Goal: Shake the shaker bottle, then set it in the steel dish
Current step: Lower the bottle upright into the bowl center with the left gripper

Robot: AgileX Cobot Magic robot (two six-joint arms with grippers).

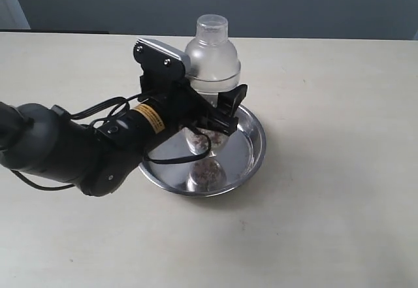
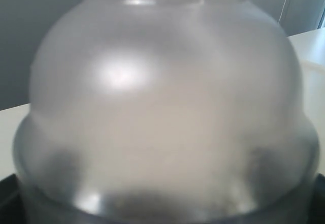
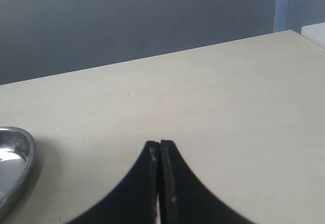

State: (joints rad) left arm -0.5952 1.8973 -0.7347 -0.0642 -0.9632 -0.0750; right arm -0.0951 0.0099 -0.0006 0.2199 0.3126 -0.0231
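So the left pincer (image 1: pixel 228 108) is gripping the shaker bottle (image 1: pixel 212 56) around its clear lower body, one finger on each side, just under the frosted dome. The bottle is standing upright with its little cap on top, and it's sitting over the back part of the steel dish (image 1: pixel 258 144). Its base is hiding behind the black fingers, so I can't tell if it's actually touching the dish floor or hanging just above it. Some brownish granules are showing up as a reflection in the shiny base of the dish.

The left wrist view is basically getting nothing but the frosted dome (image 2: pixel 162 112) filling the whole shot, with a bright glare spot on it.

The right pincer (image 3: pixel 160 145) is hanging off to the side over the bare table (image 3: pixel 228 107), with its two jaws pressed together and nothing between them. The dish rim (image 3: pixel 15 153) is just peeking in at the edge of that wrist view, apart from the closed tips.
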